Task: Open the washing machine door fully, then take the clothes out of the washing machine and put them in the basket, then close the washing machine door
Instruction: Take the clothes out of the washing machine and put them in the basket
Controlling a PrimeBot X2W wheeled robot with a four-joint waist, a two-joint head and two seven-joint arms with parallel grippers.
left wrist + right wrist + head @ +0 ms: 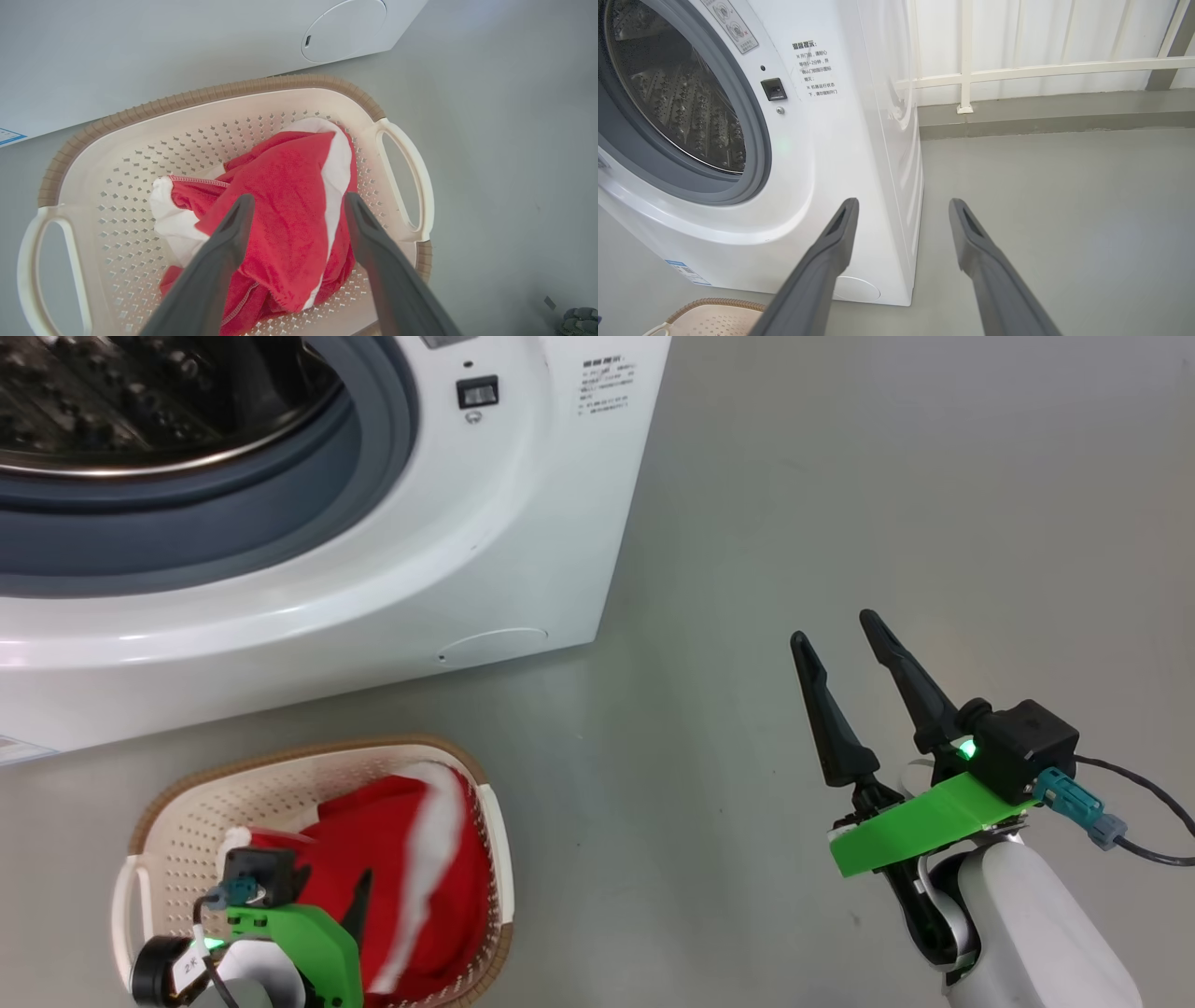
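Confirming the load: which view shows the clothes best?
Left wrist view: the clothes lie in the basket, framed by the open left gripper. Head view has that gripper covering part of them; right wrist view catches basket rim.

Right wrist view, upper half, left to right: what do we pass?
On the washing machine: steel drum → black latch socket → printed notice. Past the machine's edge: white railing post → grey pillar at the far right.

a smooth, matt grey floor [1064, 196] runs back to a raised grey skirting strip [1041, 109]. above it stands a white ribbed wall [1064, 28] fronted by a white bar railing [1045, 71]. the light is soft and even.
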